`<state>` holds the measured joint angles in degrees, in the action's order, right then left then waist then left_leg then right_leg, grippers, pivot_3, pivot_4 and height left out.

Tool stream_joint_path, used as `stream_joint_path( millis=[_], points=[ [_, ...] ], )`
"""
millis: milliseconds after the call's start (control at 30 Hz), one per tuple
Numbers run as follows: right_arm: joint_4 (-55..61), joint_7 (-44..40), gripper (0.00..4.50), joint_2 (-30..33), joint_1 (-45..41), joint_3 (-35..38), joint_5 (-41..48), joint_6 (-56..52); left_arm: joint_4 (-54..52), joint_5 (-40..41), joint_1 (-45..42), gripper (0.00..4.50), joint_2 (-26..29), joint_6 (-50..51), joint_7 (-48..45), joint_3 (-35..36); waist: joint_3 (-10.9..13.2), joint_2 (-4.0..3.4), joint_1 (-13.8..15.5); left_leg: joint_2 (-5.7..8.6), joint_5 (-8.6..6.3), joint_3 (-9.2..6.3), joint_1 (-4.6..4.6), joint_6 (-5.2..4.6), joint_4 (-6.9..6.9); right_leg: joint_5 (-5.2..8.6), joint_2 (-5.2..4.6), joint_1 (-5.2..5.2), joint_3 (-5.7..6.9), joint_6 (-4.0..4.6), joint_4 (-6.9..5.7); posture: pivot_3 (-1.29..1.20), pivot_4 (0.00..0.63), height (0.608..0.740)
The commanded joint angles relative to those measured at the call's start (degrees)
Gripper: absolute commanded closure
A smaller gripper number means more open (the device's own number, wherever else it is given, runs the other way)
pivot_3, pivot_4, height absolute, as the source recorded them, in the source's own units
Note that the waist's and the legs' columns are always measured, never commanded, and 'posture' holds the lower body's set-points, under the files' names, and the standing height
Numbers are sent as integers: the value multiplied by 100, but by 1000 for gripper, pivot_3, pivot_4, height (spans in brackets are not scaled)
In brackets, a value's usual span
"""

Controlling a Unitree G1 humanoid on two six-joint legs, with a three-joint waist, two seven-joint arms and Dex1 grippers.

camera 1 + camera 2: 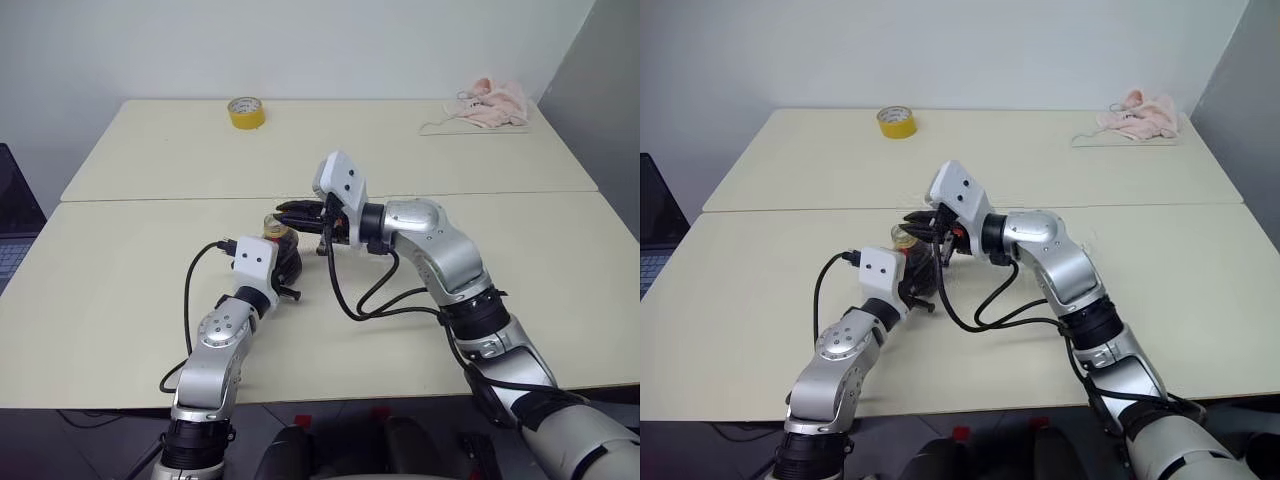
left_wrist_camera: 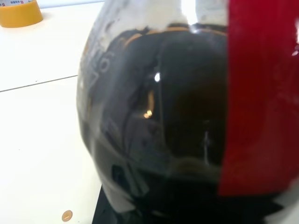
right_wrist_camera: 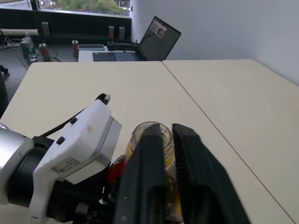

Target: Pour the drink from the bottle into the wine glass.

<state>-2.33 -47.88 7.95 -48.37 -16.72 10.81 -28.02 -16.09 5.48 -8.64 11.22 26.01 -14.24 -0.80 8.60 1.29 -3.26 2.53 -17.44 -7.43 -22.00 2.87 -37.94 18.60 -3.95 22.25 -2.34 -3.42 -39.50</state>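
Near the middle of the cream table [image 1: 120, 300], the left gripper [image 1: 287, 268] clenches the squat clear plastic bottle [image 1: 281, 248] of dark drink [image 2: 154, 130]. The right gripper [image 1: 293, 213], jaws closed, is at its top.

The right gripper [image 3: 162, 135] is reaching along the cream table [image 3: 140, 88], its two black fingers [image 3: 145, 186] lying almost together against the clear rim [image 3: 150, 137] at the top of the bottle [image 3: 140, 163]. A strip of the red neck label [image 3: 116, 169] is showing just below the rim. The left gripper's white wrist housing [image 3: 77, 149] is sitting just beside the bottle, with a black cable [image 3: 70, 123] looping off it. Farther along the table an open laptop [image 3: 149, 42] is standing near the edge, and beyond it a dark window ledge is carrying several small bottles [image 3: 44, 28].
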Motion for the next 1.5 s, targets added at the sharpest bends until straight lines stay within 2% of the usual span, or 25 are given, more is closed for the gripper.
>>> stream_joint_path(
  millis=[33,300,500,700,933,1233,1500],
  points=[
    [358,-87,4500,-5,-21,19,186,-56,-252,16,-38,3743,15,-96,17,10,0,0,0,0,0,0,0,0,0,0,0,0,0,0,0,0,150,740],
    [376,65,4500,98,-19,126,152,41,-234,20,-40,3743,6,-119,31,32,0,0,1,0,0,0,0,0,0,0,0,0,0,0,0,0,150,740],
    [818,65,4500,630,348,137,72,134,-227,109,-56,3743,-2,-72,80,217,0,0,16,1,0,0,-1,0,-1,0,0,-2,0,0,3,0,150,740],
    [1558,165,2541,1015,942,295,251,-90,-183,215,-54,3743,-8,-24,142,423,0,1,26,0,0,2,-2,0,1,0,0,-2,-1,0,4,0,150,740],
    [2713,366,86,1598,2140,624,400,-320,-132,338,-18,3743,26,-41,96,582,-1,2,95,1,-1,6,-3,-1,-2,0,0,-6,-3,0,9,0,150,740],
    [3323,763,0,1803,2932,654,352,-409,11,450,-40,3743,124,-126,-10,684,-1,3,142,-1,-1,4,-2,-2,-2,0,22,-9,-2,0,9,0,150,740],
    [3394,825,0,1628,2815,343,456,-308,454,603,-196,3743,200,-353,3,1051,0,3,141,-4,-1,4,0,-2,-2,0,25,-9,-2,0,8,0,150,740]
  ],
)
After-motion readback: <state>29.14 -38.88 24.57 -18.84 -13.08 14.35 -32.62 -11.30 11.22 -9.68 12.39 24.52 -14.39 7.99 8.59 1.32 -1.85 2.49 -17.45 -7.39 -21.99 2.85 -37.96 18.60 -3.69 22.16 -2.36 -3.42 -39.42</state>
